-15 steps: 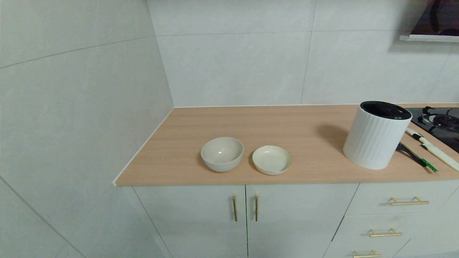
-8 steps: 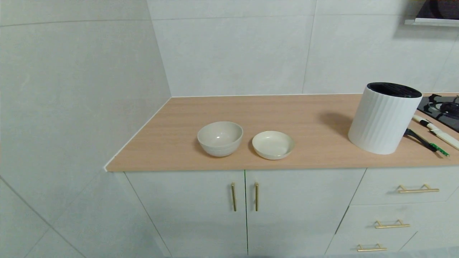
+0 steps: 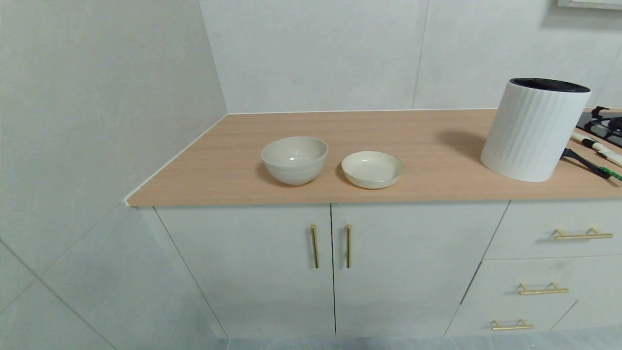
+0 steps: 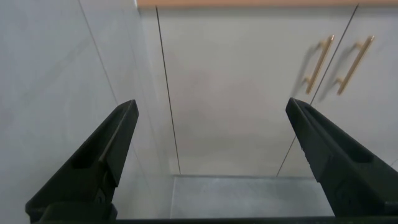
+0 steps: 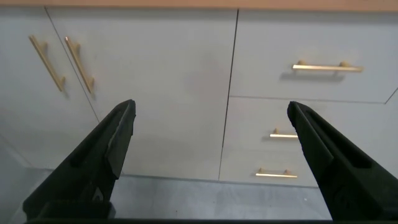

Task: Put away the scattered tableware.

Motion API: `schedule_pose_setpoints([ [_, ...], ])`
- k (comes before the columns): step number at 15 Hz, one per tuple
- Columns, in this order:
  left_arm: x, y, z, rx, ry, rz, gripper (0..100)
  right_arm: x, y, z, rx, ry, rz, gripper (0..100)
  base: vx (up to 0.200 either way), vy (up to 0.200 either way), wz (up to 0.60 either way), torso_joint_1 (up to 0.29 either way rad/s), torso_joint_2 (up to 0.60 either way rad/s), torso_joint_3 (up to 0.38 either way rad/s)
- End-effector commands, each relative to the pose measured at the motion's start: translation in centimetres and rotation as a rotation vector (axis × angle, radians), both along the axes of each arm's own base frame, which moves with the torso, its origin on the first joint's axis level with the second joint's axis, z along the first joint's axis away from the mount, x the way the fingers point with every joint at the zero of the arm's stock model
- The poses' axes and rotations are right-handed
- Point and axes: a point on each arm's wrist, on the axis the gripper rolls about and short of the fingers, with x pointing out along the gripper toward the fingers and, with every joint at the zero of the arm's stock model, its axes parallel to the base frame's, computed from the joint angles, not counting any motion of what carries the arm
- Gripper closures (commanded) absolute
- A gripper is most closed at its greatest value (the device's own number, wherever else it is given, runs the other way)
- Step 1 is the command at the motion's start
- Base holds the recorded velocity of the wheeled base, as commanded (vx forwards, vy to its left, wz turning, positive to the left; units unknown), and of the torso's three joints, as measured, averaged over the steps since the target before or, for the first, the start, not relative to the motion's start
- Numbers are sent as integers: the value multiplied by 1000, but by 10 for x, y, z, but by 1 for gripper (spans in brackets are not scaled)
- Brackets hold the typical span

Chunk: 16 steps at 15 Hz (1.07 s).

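the tiled wall (image 3: 97, 121) closes off the left end of the wooden counter (image 3: 218, 170). on the counter's left half, near the front edge, sits the bowl (image 3: 294, 159), upright, deep and pale grey. just to its right, close but not touching, is the dish (image 3: 371, 168), shallower, cream and also upright. both stand above the double doors (image 3: 252, 272), whose two gold handles (image 3: 315, 246) hang side by side at the middle seam. well to the right of the dish stands the holder (image 3: 534, 129), a ribbed white cylinder with a black top. right of it, lying flat on the counter, are a black utensil (image 3: 583, 163) with a green end and, beyond that, a pale utensil (image 3: 598, 150) with a black band. both run off the edge of the head view. the hob (image 3: 607, 121) begins behind them at the far right. under this end of the counter are drawers (image 3: 529, 228) with gold pulls.

the left gripper (image 4: 211, 112) is low in front of the cabinet, facing the left door, with the wall on one side and the door handles on the other. its fingers (image 4: 106, 155) are spread wide with nothing between them. the right gripper (image 5: 211, 109) faces the seam between the right door and the drawers, its fingers (image 5: 106, 155) likewise wide apart and empty.
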Motion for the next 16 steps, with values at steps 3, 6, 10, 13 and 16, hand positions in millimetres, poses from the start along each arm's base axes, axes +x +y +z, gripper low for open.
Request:
schedule_pose_setpoints([
  [3, 0, 0, 0, 0, -1, 0, 0, 0, 0, 0, 0, 1, 1, 0, 0, 0, 0, -176, 481, 289],
  [6, 0, 0, 0, 0, -1, 0, 0, 0, 0, 0, 0, 1, 1, 0, 0, 0, 0, -163, 469, 304],
  [10, 0, 0, 0, 0, -1, 2, 0, 0, 0, 0, 0, 1, 1, 0, 0, 0, 0, -138, 459, 317],
  [13, 0, 0, 0, 0, -1, 2, 0, 0, 0, 0, 0, 1, 1, 0, 0, 0, 0, -103, 426, 325],
  [16, 0, 0, 0, 0, -1, 0, 0, 0, 0, 0, 0, 1, 1, 0, 0, 0, 0, -27, 136, 100],
])
